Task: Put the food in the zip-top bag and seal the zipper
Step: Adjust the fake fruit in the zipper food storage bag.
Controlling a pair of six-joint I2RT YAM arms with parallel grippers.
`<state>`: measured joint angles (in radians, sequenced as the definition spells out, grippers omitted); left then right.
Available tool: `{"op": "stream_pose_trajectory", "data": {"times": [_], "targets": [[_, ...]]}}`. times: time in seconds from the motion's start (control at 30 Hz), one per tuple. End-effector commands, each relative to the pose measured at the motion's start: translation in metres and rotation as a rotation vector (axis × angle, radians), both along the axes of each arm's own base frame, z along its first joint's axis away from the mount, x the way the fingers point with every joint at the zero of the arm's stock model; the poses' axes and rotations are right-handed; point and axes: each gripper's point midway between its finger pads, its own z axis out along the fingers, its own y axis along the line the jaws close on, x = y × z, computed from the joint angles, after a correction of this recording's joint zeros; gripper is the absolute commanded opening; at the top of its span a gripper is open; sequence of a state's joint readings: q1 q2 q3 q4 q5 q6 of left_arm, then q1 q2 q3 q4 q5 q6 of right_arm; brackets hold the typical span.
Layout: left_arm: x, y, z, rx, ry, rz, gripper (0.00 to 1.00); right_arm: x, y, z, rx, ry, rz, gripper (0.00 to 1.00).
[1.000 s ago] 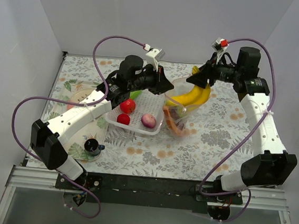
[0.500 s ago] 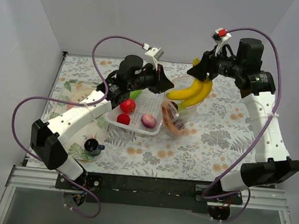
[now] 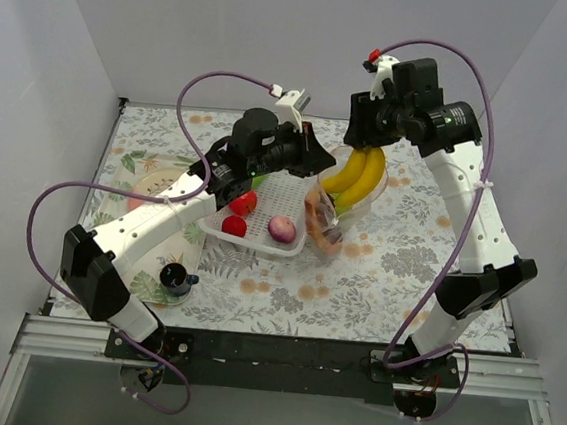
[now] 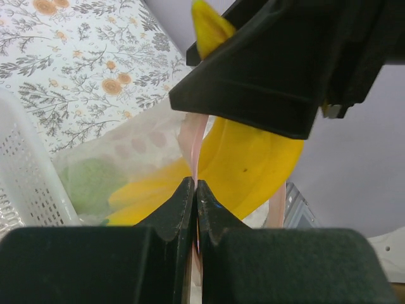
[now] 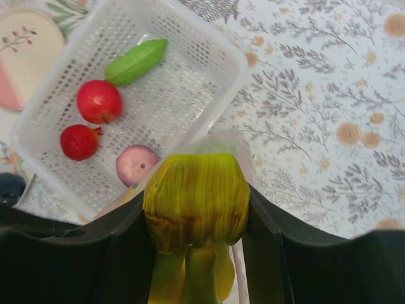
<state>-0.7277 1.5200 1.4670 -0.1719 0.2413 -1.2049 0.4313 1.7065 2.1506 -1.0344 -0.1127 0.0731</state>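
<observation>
My left gripper [image 3: 315,162] is shut on the zipper [image 4: 195,158], the pink strip along the mouth of the clear zip-top bag [image 3: 332,209], and holds that edge up. My right gripper [image 3: 364,132] is shut on the stem of the yellow banana bunch [image 3: 360,175], which hangs over the bag's mouth. In the right wrist view the stem [image 5: 196,202] fills my right gripper [image 5: 197,212]. An orange carrot [image 3: 320,226] lies in the bag. Something pale green [image 4: 88,180] shows through the bag. Apple [image 5: 99,101], tomato [image 5: 79,142], onion [image 5: 137,164] and cucumber [image 5: 136,61] lie in the white basket [image 5: 209,44].
The white basket [image 3: 290,248] stands just left of the bag. Floral plates lie at the left [image 3: 146,181] and front left [image 3: 151,288], with a small black object [image 3: 175,278] on the front one. White walls close in the table on three sides.
My right gripper has turned, bringing the banana bunch to hang more upright over the bag's mouth. My left gripper has kept its hold on the strip.
</observation>
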Motion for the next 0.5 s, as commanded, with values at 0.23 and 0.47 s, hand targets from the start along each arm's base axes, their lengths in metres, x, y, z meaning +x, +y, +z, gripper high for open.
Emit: {"op": "stream_pose_trajectory", "data": {"times": [0.23,0.47], "targets": [[0.000,-0.019,0.026,-0.090,0.000,0.057,0.00,0.008,-0.052,0.013,-0.241,-0.142,-0.428,0.01],[0.007,-0.020,0.027,-0.103,0.006,0.094,0.00,-0.008,-0.033,0.026,-0.165,-0.262,-0.423,0.21]]}}
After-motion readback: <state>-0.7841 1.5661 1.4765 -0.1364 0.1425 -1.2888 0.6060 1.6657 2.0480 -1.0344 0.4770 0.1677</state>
